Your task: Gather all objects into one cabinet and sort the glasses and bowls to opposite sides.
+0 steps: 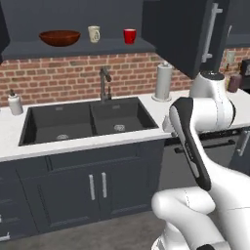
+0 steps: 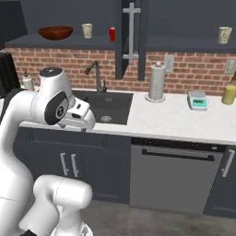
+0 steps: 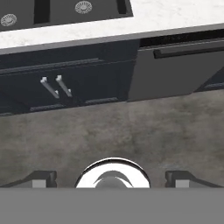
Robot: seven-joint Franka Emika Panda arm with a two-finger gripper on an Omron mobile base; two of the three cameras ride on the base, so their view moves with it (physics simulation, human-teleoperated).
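Observation:
The red-brown wooden bowl (image 1: 59, 37) sits at the left of the dark cabinet shelf (image 1: 29, 49). To its right stand a cream mug (image 1: 93, 33) and then the red cup (image 1: 129, 36). The right base view has the bowl (image 2: 55, 32), that mug (image 2: 87, 30) and the red cup (image 2: 112, 34) too. A second cream mug (image 2: 225, 34) stands on the shelf of the neighbouring cabinet, far right. My gripper (image 3: 112, 180) is open and holds nothing. It hangs low in front of the sink counter, pointing at the floor, far below the shelf.
An open cabinet door (image 1: 185, 34) with a long silver handle (image 1: 211, 31) juts out right of the red cup. On the counter are a double sink (image 1: 88, 119), faucet (image 1: 104, 80), paper-towel roll (image 2: 156, 83), scale (image 2: 198, 100) and yellow bottle (image 2: 229, 94). A dishwasher (image 2: 179, 177) stands below.

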